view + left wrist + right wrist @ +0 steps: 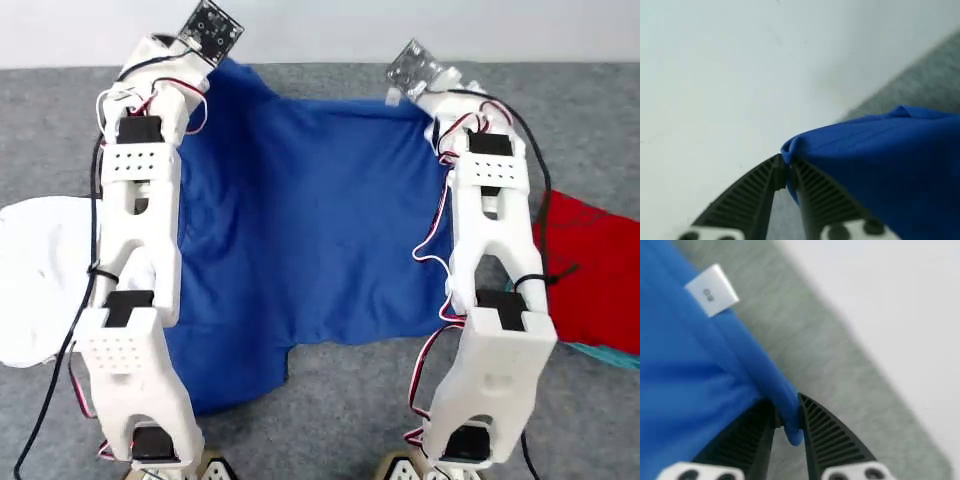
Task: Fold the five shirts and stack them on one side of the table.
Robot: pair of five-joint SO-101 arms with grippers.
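High view, item one: blue shirt, spread open on the grey table between the arms, its far edge clamped at one end by the left gripper and at the other by the right gripper. We enter it as unfolded, first fold barely begun. Outward lie a white shirt beside the left arm and a red shirt beside the right, both loose, so we judge most of the task outstanding.
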